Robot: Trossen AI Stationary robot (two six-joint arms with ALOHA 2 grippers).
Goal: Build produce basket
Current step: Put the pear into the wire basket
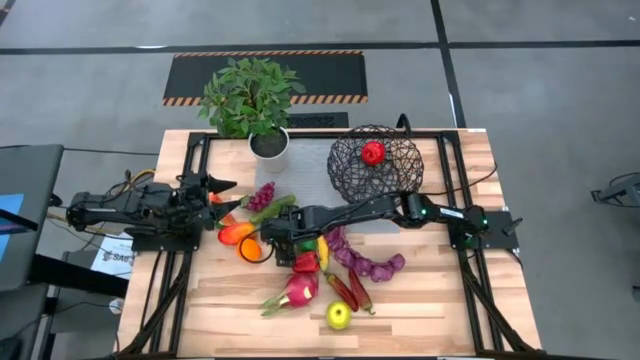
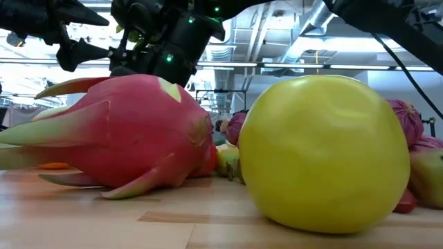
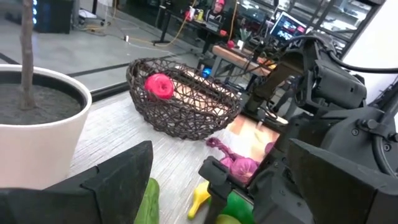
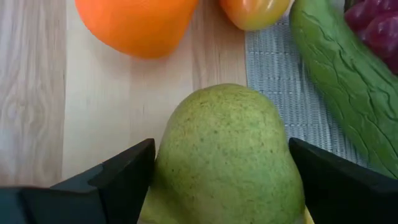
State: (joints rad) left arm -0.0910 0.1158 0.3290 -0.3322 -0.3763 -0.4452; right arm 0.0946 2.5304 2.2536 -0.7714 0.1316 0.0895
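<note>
I judge this barely begun: the round dark wire-mesh basket [image 1: 375, 165], at about one o'clock on the table, holds a single red fruit piece [image 1: 373, 152] and nothing more that I can see. The rest of the toy produce [image 1: 310, 255] lies loose at centre toward six o'clock (pink dragon fruit [image 2: 118, 131], yellow-green apple [image 2: 322, 152], purple grapes [image 1: 262, 196] among it). My right gripper [image 4: 217, 165] is down in the pile, fingers spread either side of a speckled green pear-shaped fruit [image 4: 227, 155], not yet pinching it. My left gripper [image 1: 222, 192] waits at nine o'clock, jaws wide apart, empty.
</note>
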